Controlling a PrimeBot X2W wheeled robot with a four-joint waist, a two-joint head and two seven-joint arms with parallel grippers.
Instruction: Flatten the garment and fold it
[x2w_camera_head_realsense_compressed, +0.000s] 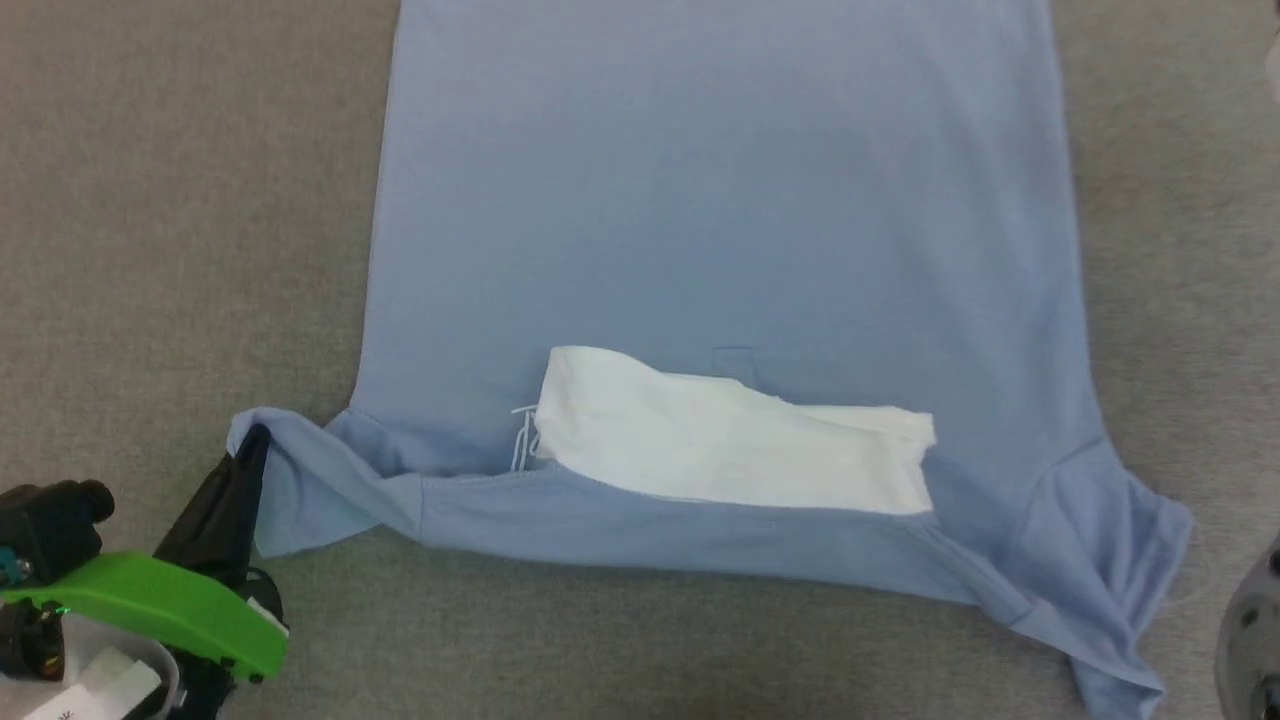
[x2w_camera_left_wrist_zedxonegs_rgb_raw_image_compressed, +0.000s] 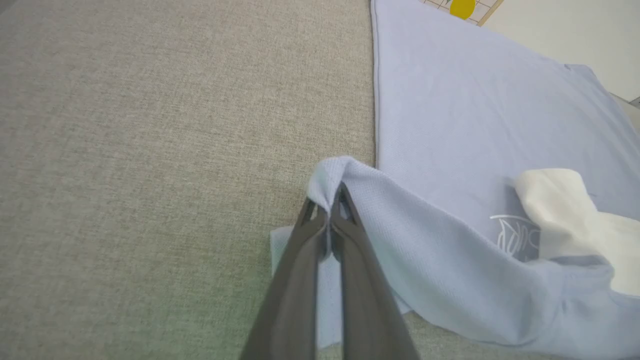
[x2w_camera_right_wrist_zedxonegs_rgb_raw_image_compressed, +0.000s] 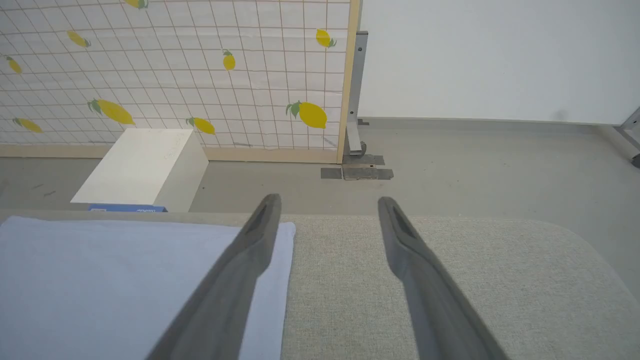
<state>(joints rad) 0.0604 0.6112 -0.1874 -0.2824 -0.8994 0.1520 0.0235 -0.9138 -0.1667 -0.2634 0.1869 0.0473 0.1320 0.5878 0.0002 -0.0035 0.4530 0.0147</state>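
The garment (x2w_camera_head_realsense_compressed: 720, 200), a light blue T-shirt, lies spread on a grey fabric table (x2w_camera_head_realsense_compressed: 180, 200), with its neck end towards me. A white panel (x2w_camera_head_realsense_compressed: 740, 440) sits at the neck, beside a small white outline logo (x2w_camera_left_wrist_zedxonegs_rgb_raw_image_compressed: 515, 237). My left gripper (x2w_camera_head_realsense_compressed: 255, 440) is shut on the edge of the left sleeve (x2w_camera_left_wrist_zedxonegs_rgb_raw_image_compressed: 327, 190), which stands lifted into a peak over the fingertips. The other sleeve (x2w_camera_head_realsense_compressed: 1110, 560) lies crumpled at the lower right. My right gripper (x2w_camera_right_wrist_zedxonegs_rgb_raw_image_compressed: 327, 202) is open and holds nothing. It hovers over the table short of the shirt's far corner (x2w_camera_right_wrist_zedxonegs_rgb_raw_image_compressed: 270, 240).
Past the table's far edge (x2w_camera_right_wrist_zedxonegs_rgb_raw_image_compressed: 450, 218) are a grey floor, a white box (x2w_camera_right_wrist_zedxonegs_rgb_raw_image_compressed: 145, 167) and a lemon-patterned grid panel (x2w_camera_right_wrist_zedxonegs_rgb_raw_image_compressed: 175, 75) on a metal stand (x2w_camera_right_wrist_zedxonegs_rgb_raw_image_compressed: 356, 95). The table corner (x2w_camera_right_wrist_zedxonegs_rgb_raw_image_compressed: 575, 235) is rounded. Bare grey table lies left of the shirt.
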